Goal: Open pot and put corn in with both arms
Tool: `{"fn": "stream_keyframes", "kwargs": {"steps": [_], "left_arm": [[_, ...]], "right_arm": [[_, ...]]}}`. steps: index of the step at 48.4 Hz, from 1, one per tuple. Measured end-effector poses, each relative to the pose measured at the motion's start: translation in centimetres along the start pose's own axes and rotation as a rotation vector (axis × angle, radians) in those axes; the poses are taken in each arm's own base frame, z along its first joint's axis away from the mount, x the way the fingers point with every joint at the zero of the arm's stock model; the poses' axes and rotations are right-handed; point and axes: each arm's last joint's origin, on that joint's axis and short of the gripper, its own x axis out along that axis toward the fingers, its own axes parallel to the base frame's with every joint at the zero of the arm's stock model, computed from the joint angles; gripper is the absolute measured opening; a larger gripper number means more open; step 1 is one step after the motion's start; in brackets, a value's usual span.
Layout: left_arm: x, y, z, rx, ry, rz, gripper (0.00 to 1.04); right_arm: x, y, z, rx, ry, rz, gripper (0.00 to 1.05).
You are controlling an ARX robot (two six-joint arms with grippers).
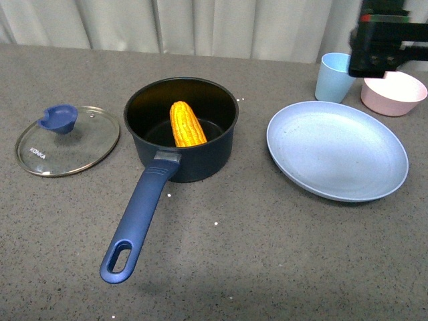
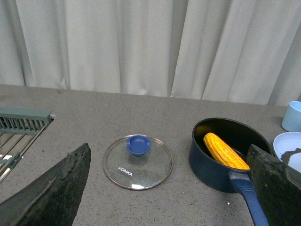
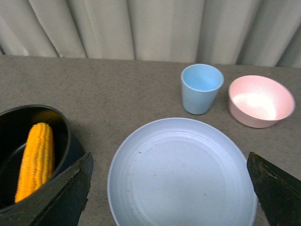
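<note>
- The right gripper [image 3: 169,188] hangs above the pale blue plate [image 3: 183,174] with its two black fingers [image 3: 56,197] spread wide and nothing between them; from the front only a black block of the right arm [image 1: 388,41] shows, up near the far right corner of the table.
- The left gripper [image 2: 169,188] is likewise splayed and empty, its fingers [image 2: 51,193] framing the ground between lid and pot; this arm does not show in the front view.
- The pot [image 1: 180,130] stands open near the middle of the grey table [image 1: 267,254], its long blue handle [image 1: 139,217] running toward the near edge.
- The corn [image 1: 186,124] lies inside the pot, tilted, its tip leaning up against the inner wall.
- The glass lid [image 1: 67,141], marked KONKA and topped with a blue knob [image 1: 59,118], lies flat on the table toward the left edge, just beside the pot but apart from it.
- The plate sits to the right of the pot, bare.
- Behind the plate, near the far edge, stand a light blue cup [image 1: 334,76] and a pink bowl [image 1: 393,93], close together.
- A grey-green rack [image 2: 21,125] shows at the table's left side.
- Pale curtains [image 2: 141,42] hang behind the table.
</note>
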Motion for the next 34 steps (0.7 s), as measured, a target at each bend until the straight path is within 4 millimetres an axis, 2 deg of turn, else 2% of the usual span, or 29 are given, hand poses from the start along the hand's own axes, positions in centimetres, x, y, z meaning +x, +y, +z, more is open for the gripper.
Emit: {"fn": "stream_keyframes", "kwargs": {"steps": [13, 16, 23, 34], "left_arm": [[0.0, 0.0, 0.0, 0.000, 0.000, 0.000, 0.98], [0.0, 0.0, 0.0, 0.000, 0.000, 0.000, 0.98], [0.0, 0.0, 0.0, 0.000, 0.000, 0.000, 0.98], [0.0, 0.0, 0.0, 0.000, 0.000, 0.000, 0.98]], "right_arm": [[-5.7, -2.3, -3.3, -0.071, -0.055, -0.117, 0.96], [-6.1, -2.4, -3.5, -0.072, -0.073, -0.121, 0.94], [-7.8, -3.7, -4.2, -0.035, -0.315, -0.103, 0.65], [-10.7, -5.4, -5.0, -0.031, -0.328, -0.108, 0.15]]}}
